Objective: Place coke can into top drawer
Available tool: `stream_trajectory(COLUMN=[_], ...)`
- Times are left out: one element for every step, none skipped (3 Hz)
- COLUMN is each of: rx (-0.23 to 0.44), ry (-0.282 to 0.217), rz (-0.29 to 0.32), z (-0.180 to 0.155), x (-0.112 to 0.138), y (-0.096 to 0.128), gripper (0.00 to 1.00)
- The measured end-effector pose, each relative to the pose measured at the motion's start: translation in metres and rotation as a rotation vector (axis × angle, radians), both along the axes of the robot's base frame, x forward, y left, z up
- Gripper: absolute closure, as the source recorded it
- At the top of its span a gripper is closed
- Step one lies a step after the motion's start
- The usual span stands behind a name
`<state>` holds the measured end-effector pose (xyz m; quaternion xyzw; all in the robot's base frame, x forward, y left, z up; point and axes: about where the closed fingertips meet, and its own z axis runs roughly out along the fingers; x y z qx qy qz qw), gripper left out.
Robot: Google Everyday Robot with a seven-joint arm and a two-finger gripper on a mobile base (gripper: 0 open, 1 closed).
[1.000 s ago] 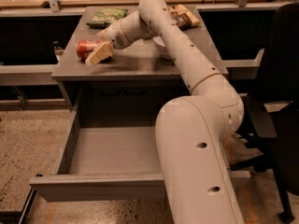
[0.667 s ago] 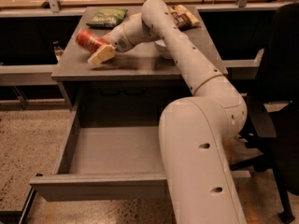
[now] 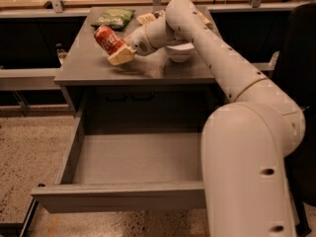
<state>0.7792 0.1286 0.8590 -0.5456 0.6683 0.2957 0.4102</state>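
Observation:
The red coke can (image 3: 108, 39) with white lettering is held tilted in my gripper (image 3: 118, 49), on the grey tabletop (image 3: 89, 68) near its left-middle. The gripper's cream fingers (image 3: 121, 56) close around the can's lower end. My white arm reaches across the table from the right. The top drawer (image 3: 118, 196) is pulled fully open below the table, a wide shallow grey tray with a flat front panel, and nothing lies in it.
A green snack bag (image 3: 112, 18) lies at the table's back left. A white bowl (image 3: 178, 53) sits behind the arm near the table's middle, with another snack packet (image 3: 148, 18) behind it. My arm's bulky base (image 3: 247, 172) covers the drawer's right side. Speckled floor lies to the left.
The gripper has closed around the coke can and turned it, moving it slightly toward the table's middle.

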Motion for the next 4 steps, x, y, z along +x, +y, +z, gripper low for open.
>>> stream_trajectory(rx=[-0.019,-0.105,-0.175,-0.187], ry=[-0.005,0.016,0.124,0.271], rz=[-0.059,-0.07,-0.025,-0.016], z=[0.016,0.015,-0.009,-0.049], x=[-0.03,-0.074,-0.156,-0.218], y=[-0.033,-0.065,-0.105,-0.136], gripper=[1.0,1.0,1.0,1.0])
